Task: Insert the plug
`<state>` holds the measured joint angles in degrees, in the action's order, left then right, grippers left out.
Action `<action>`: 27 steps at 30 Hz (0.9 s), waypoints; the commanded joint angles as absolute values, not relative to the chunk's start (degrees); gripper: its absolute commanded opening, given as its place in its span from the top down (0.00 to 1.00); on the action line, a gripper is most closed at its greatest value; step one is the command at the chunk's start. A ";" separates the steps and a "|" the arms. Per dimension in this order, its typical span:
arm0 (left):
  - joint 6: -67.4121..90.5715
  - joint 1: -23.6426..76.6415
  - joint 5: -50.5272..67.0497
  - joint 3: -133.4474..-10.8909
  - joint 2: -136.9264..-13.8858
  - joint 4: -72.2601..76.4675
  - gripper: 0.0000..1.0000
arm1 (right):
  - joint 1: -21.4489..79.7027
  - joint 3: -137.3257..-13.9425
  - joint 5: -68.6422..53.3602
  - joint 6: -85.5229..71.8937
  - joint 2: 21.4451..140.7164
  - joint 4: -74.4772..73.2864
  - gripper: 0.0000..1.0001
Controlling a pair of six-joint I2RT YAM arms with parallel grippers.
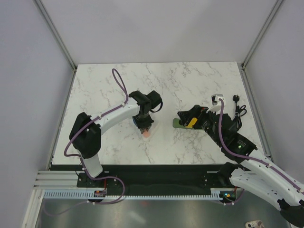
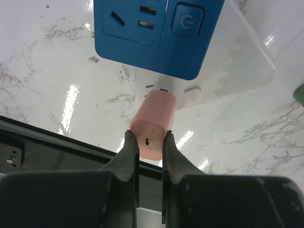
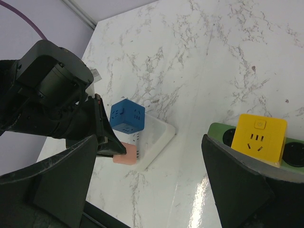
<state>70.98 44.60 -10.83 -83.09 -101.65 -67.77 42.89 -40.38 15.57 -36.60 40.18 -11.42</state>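
The left claw (image 2: 148,142) is clenching a pink block (image 2: 154,111) beside the blue cube (image 2: 142,23). The right claw (image 3: 148,156) is hanging wide open, and the yellow plug (image 3: 259,137) is sitting on the green socket strip (image 3: 219,133).

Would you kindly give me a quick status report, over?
Left gripper shut on pink block. Right gripper open, holding nothing. Yellow plug sits on green socket strip, seating unclear. No obstruction seen around it.
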 commanded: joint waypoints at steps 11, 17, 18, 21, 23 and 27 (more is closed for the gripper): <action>74.36 45.00 -14.77 -85.17 -104.94 -69.87 0.98 | 42.80 -40.43 17.75 -35.24 38.41 -11.95 0.02; 75.06 45.00 -16.00 -84.64 -104.94 -70.31 0.98 | 42.80 -40.43 17.84 -35.51 38.58 -11.95 0.02; 75.06 44.91 -16.00 -84.81 -105.03 -70.23 0.98 | 42.80 -40.43 17.75 -35.59 38.58 -11.87 0.02; 74.97 44.91 -15.47 -85.43 -105.29 -69.17 0.98 | 42.80 -40.52 17.75 -35.51 38.76 -11.95 0.02; 74.88 44.91 -15.64 -86.13 -105.55 -69.08 0.98 | 42.80 -40.52 17.75 -35.42 38.58 -11.95 0.02; 74.44 44.91 -15.56 -87.54 -105.47 -68.99 0.98 | 42.80 -40.34 18.02 -35.33 38.23 -12.22 0.02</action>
<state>71.66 44.75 -13.34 -85.58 -104.05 -71.40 42.89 -40.32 16.67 -36.14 38.94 -12.08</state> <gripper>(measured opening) 0.160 0.982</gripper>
